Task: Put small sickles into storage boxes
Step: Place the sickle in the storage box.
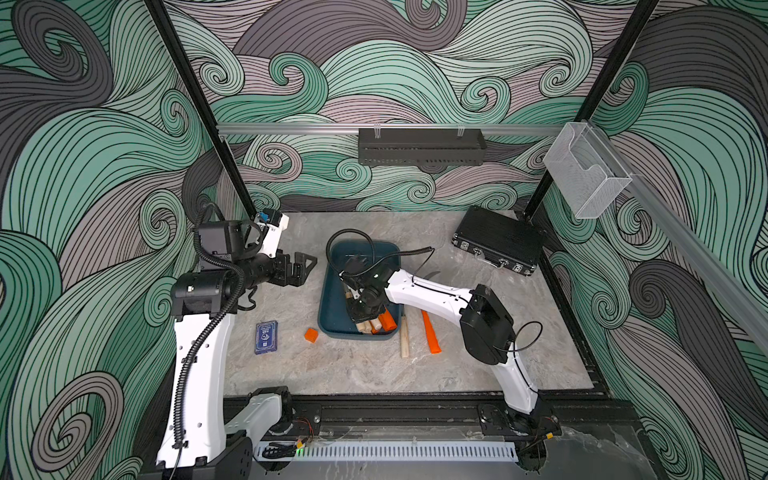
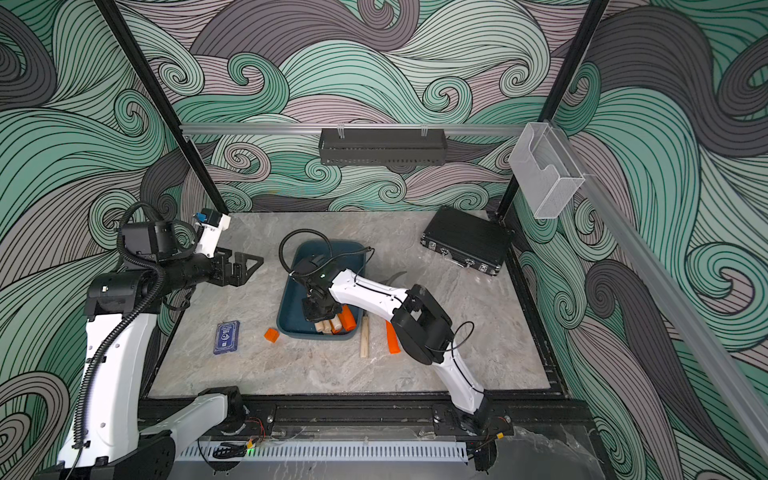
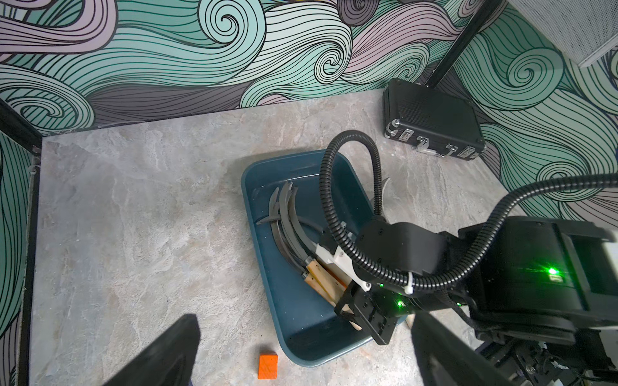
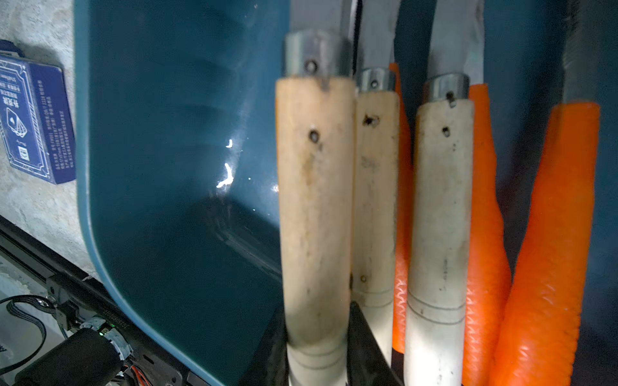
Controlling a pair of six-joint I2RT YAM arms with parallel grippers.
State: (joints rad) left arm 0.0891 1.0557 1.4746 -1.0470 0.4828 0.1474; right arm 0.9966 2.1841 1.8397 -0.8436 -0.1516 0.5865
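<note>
Teal plastic tray (image 1: pixel 332 303) at mid-table, holding a bundle of sickles (image 3: pixel 282 214) along its right half, handles at the near end and grey blades curving toward the far end. Down inside that near end, right gripper (image 4: pixel 317 310), clamped tight on the pale wooden handle of the outermost sickle (image 4: pixel 314 200), next to the bare left half of the tray; packed just beside it, two more wooden handles and three orange ones. Crowding the tray from above, the right arm (image 1: pixel 424 291) and its looped black cable (image 3: pixel 326 194). Outside the tray, on the table (image 1: pixel 374 374) just right of its near corner, a wooden-handled sickle (image 1: pixel 404 336) and an orange-handled sickle (image 1: pixel 430 332), side by side, partly under that arm. Left of the tray, left gripper (image 1: pixel 306 266), held above the table, spread wide and empty. Near the tray's front left corner, a small orange cube (image 1: pixel 311 335); farther left, a blue card box (image 1: pixel 266 336). In the far right corner, a black case (image 1: pixel 498 245), well apart. On the wall rails, a black rack (image 1: pixel 419 147) and a white mesh bin (image 1: pixel 586 174). Bare stone-look surface along the front edge and the far left; tight on the right between tray wall, loose sickles and arm.
</note>
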